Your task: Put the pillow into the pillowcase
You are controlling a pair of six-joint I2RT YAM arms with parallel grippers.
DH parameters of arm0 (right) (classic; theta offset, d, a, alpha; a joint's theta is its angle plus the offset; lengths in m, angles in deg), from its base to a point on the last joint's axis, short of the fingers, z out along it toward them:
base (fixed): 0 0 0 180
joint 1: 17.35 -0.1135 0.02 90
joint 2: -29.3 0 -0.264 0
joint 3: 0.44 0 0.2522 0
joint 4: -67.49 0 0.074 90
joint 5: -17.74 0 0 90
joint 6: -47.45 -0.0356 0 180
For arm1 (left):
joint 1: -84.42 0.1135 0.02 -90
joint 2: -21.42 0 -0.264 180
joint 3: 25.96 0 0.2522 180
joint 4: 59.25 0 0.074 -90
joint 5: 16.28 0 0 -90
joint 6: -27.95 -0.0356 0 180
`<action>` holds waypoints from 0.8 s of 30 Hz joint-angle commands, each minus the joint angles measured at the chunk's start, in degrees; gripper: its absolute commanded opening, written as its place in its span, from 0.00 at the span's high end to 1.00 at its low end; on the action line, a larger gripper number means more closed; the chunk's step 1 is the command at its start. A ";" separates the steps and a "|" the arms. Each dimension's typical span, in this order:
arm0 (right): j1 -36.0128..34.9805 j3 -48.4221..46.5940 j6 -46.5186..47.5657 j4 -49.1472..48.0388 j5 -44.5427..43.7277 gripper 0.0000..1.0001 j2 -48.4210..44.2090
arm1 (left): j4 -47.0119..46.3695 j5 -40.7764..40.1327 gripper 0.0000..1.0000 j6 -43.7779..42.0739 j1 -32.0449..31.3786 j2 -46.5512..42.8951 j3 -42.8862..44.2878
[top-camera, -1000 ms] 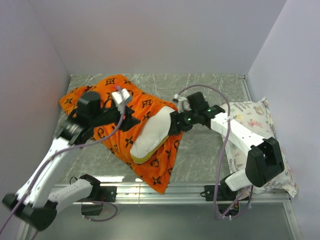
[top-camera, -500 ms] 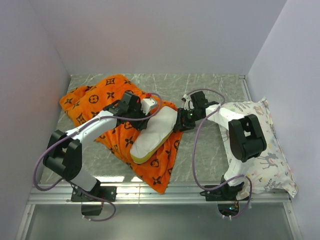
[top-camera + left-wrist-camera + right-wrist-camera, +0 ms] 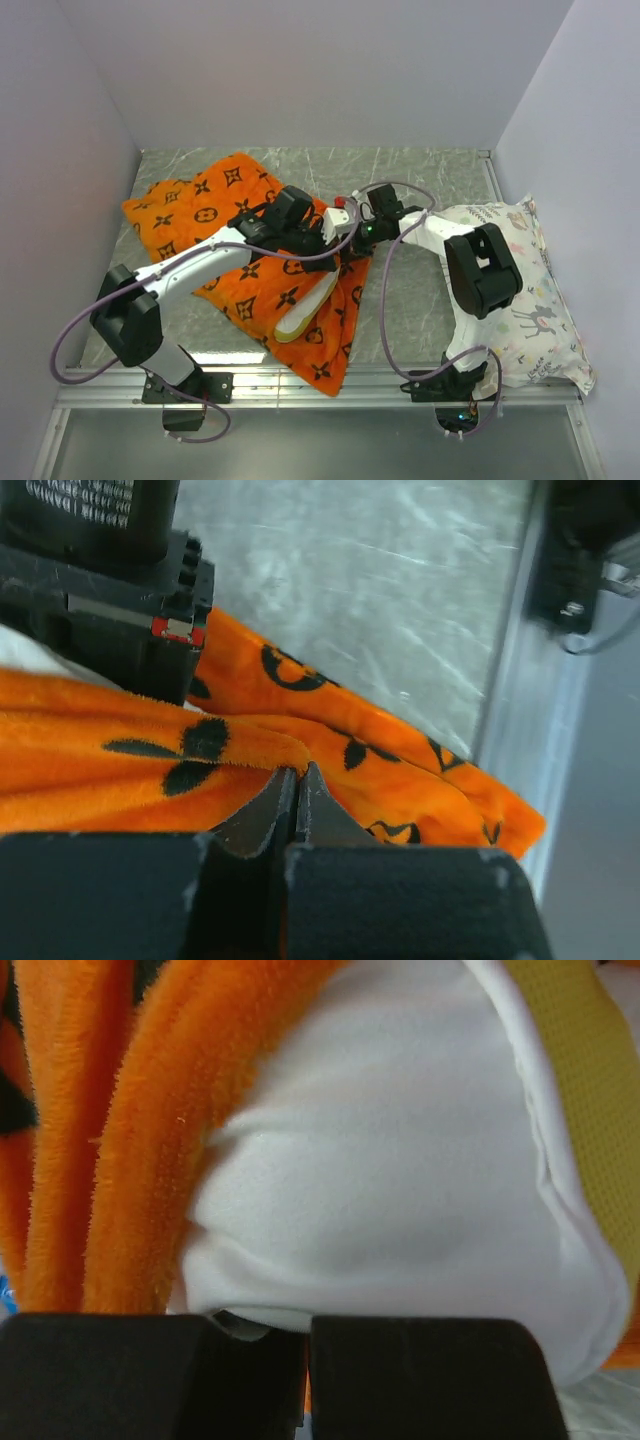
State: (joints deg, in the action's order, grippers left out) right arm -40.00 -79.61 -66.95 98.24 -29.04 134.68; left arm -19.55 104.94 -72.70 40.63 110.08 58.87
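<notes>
The orange pillowcase with black marks lies spread across the left and middle of the table. It covers most of the white pillow, whose white and yellow edge shows at the front opening. My left gripper is shut on the pillowcase's hem, fingertips together. My right gripper meets it at the far right corner of the opening. In the right wrist view it is shut, with a fold of the pillow tucked at its tips. Orange cloth is on the left and the yellow band on the right.
A white pillow printed with deer and plants lies along the right wall. Grey walls close in the left, back and right. A metal rail runs along the front edge by the arm bases. Purple cables loop over both arms.
Both grippers have closed. The left gripper moved right with the pillowcase's upper layer, which now covers most of the pillow. The right gripper has stayed at the far right corner.
</notes>
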 commanded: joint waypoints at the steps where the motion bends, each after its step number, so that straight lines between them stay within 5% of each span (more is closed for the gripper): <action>1: -1.87 1.59 -2.85 -7.85 5.20 1.00 -4.21 | 2.09 16.15 1.00 0.75 -1.65 -5.60 -1.44; 6: 1.20 5.20 6.10 0.90 2.49 0.94 -10.00 | 9.72 14.93 0.98 -6.63 6.32 -11.22 -9.09; 9: 1.91 3.45 16.46 9.79 -1.29 0.77 -13.61 | 14.04 12.73 0.78 -13.39 10.37 -12.63 -9.37; 10: 2.26 2.23 21.54 12.16 -4.34 0.69 -14.32 | 16.15 11.16 0.63 -14.99 11.09 -13.16 -8.67; 12: 4.53 -2.43 25.53 17.62 -6.30 0.61 -14.85 | 17.83 9.39 0.53 -19.90 12.23 -14.65 -6.57; 15: 8.83 -7.27 27.48 18.34 -9.29 0.39 -14.33 | 16.53 7.02 0.27 -23.35 12.41 -18.17 -5.24; 16: 9.29 -8.06 26.96 17.29 -10.60 0.24 -13.37 | 12.69 5.79 0.15 -22.92 12.33 -18.96 -5.41; 18: 9.56 -10.35 27.65 14.74 -14.55 0.14 -11.18 | 9.59 3.95 0.12 -21.61 10.32 -18.88 -4.45; 20: 9.47 -13.76 27.04 13.25 -16.85 0.13 -5.82 | 7.56 0.87 0.02 -20.72 7.77 -15.74 -2.87; 24: 9.47 -19.66 27.21 11.75 -19.22 0.13 3.41 | 1.16 -0.98 0.01 -19.05 2.32 -11.33 -2.42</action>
State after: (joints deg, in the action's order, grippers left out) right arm -30.08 -96.18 -41.42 111.55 -43.94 132.32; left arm -11.53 106.99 -91.83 46.22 95.46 55.83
